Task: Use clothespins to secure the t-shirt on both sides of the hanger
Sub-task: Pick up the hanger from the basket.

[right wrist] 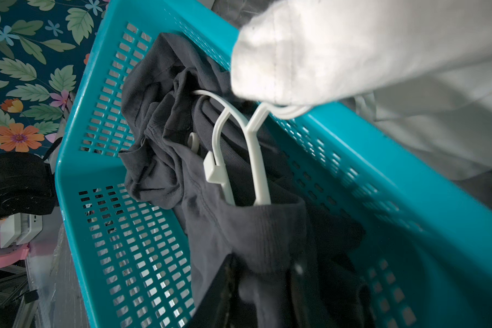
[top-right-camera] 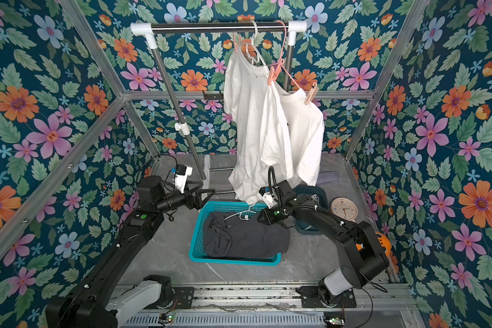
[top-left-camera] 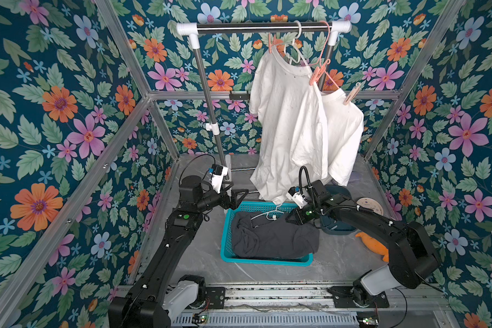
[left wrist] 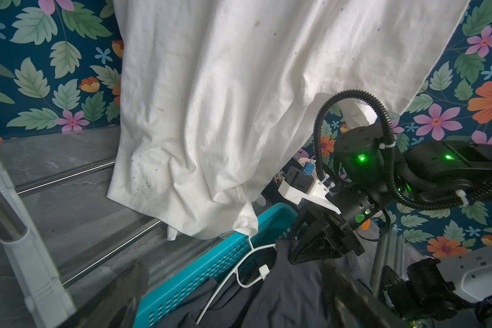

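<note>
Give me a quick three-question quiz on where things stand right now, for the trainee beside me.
1. True or false: the white plastic hanger lies inside the teal perforated plastic basket.
2. The right hand is down on: A) the crumpled dark grey t-shirt; B) a hanging white shirt; C) the metal rail.
3. Which hand stands wide open, holding nothing?
Key: 1 true. 2 A. 3 the left hand.

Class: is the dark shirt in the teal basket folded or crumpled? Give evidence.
Crumpled: the dark shirt lies bunched and creased in the teal basket.
</note>
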Motion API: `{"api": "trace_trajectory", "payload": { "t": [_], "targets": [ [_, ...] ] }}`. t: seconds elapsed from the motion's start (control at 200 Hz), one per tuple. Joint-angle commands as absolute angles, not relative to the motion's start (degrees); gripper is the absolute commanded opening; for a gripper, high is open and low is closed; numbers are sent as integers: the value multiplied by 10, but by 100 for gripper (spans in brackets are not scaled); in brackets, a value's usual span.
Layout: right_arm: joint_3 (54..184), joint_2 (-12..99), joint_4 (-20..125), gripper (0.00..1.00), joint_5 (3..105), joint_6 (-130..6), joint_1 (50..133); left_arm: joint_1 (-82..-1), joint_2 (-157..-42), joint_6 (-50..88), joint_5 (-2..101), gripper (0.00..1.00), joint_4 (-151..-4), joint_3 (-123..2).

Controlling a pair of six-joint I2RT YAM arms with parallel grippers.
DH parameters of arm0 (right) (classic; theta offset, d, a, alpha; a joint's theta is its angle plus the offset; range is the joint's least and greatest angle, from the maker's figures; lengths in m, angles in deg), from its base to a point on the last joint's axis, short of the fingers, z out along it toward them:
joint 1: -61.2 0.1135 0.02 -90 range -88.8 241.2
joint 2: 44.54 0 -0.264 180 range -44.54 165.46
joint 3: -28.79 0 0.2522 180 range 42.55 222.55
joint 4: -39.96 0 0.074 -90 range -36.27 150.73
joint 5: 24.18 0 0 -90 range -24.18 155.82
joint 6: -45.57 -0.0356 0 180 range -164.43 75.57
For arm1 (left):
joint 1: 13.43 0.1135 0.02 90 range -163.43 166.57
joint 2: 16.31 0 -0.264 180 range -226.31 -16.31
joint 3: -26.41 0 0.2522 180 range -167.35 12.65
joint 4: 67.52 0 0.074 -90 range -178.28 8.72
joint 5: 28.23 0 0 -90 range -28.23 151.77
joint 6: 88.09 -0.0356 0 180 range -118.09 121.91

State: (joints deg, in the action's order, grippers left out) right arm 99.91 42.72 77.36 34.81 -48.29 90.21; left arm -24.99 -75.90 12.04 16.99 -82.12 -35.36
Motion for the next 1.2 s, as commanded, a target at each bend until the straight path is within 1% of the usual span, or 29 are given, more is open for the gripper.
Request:
{"api": "trace_trajectory", "payload": {
  "t": [0.0,0.11,0.28,0.355,0.505,0.66,0.755,0.81,0.87,0.97,1.11,1.2],
  "targets": [
    [1002,428,755,24,339,-474,903,-249,-757,118,165,97,-804,-353],
    [997,417,752,13,368,-469,903,-249,-759,118,163,97,-803,-351],
    [963,375,717,3,417,-457,904,-249,-766,119,157,96,-810,-360],
    [944,353,696,0,431,-448,904,-249,-773,110,156,94,-828,-373],
    [908,315,655,0,449,-430,910,-249,-782,91,157,94,-866,-394],
    [895,300,640,0,489,-420,922,-249,-786,86,153,94,-880,-403],
    [867,282,598,0,520,-416,933,-249,-794,84,145,90,-884,-405],
    [856,271,582,0,538,-408,940,-248,-804,76,129,90,-897,-413],
    [841,257,560,0,556,-398,946,-243,-818,62,88,88,-917,-428],
    [804,222,503,0,554,-389,947,-226,-837,44,41,86,-939,-449],
    [773,180,465,0,560,-372,947,-223,-862,-23,47,87,-1028,-494],
    [754,157,439,0,562,-362,947,-222,-865,-49,38,88,-1029,-489]
  ]
}}
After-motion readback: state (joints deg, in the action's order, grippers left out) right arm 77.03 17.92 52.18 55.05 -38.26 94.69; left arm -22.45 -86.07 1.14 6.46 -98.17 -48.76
